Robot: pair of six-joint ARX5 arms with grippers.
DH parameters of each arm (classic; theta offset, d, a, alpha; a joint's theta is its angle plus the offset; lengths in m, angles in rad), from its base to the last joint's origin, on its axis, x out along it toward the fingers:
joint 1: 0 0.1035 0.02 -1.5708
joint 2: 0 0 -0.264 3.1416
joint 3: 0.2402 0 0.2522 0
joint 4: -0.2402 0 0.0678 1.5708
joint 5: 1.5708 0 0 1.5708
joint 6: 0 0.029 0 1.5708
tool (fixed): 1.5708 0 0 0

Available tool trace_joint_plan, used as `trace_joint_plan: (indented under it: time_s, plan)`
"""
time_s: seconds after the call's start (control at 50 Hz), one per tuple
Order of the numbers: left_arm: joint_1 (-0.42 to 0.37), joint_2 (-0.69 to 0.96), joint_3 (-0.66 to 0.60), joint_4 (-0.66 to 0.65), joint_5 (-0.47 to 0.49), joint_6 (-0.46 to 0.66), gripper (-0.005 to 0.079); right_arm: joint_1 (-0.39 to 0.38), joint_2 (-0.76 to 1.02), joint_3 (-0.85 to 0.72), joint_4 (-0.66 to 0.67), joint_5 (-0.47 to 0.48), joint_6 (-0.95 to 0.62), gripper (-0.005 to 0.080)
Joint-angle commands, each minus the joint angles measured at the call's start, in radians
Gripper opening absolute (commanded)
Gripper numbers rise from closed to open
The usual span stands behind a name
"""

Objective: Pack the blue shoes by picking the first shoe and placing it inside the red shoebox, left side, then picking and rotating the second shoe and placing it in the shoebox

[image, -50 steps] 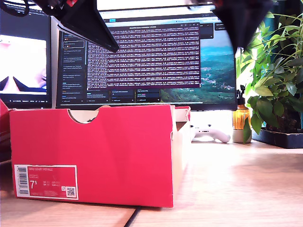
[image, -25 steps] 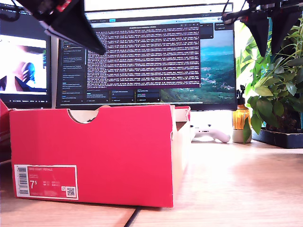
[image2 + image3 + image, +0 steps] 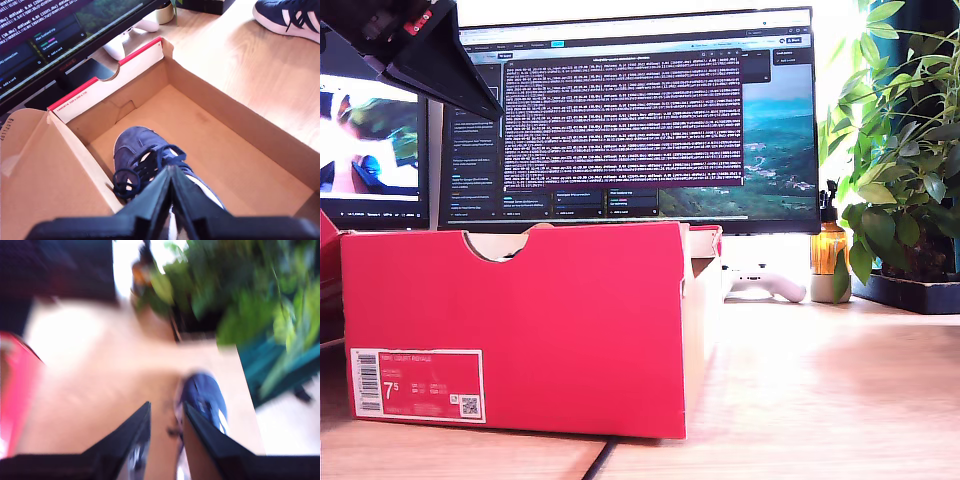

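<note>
The red shoebox [image 3: 520,320] stands open on the wooden table at the exterior view's left. One blue shoe [image 3: 137,150] lies on the floor of the shoebox [image 3: 240,120], close along one long wall. My first gripper [image 3: 172,172] hangs shut above that shoe, apart from it; it shows as a black wedge [image 3: 485,95] high over the box. The other blue shoe [image 3: 292,17] rests on the table outside the box. My second gripper [image 3: 166,407] is open just short of that shoe [image 3: 205,395], in a blurred view, and is out of the exterior view.
A wide monitor [image 3: 640,110] stands right behind the box. At the exterior view's right are a leafy plant [image 3: 900,150], an amber bottle [image 3: 828,245] and a white controller [image 3: 765,283]. A dark cable [image 3: 600,460] runs under the box.
The second arm, at the exterior view's top right earlier, has left that view. My first gripper has drifted up and toward the exterior view's left. The box has not moved.
</note>
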Motion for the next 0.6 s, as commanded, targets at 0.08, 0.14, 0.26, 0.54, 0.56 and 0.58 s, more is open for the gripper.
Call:
trace_joint_plan:
  time_s: [0.08, 0.14, 0.26, 0.54, 0.56, 0.58]
  plan:
    - [0.002, 0.0, -0.003, 0.007, 0.01, -0.006, -0.0019, -0.007, -0.029, -0.175, 0.03, 0.001, -0.005, 0.018]
    - [0.002, 0.0, -0.003, 0.007, 0.01, -0.006, -0.0019, -0.014, -0.055, -0.233, 0.053, 0.001, 0.0, 0.018]
    - [0.002, 0.0, -0.003, 0.006, 0.009, -0.006, -0.0019, -0.028, -0.113, -0.341, 0.095, 0.0, 0.015, 0.018]
    - [0.002, 0.0, -0.003, 0.005, 0.009, -0.006, -0.0019, -0.073, -0.237, -0.507, 0.201, -0.008, 0.064, 0.018]
    - [0.002, 0.0, -0.003, 0.005, 0.009, -0.006, -0.0019, -0.076, -0.242, -0.514, 0.205, -0.009, 0.066, 0.018]
    - [0.002, 0.0, -0.003, 0.005, 0.009, -0.006, -0.0019, -0.077, -0.248, -0.52, 0.209, -0.011, 0.069, 0.018]
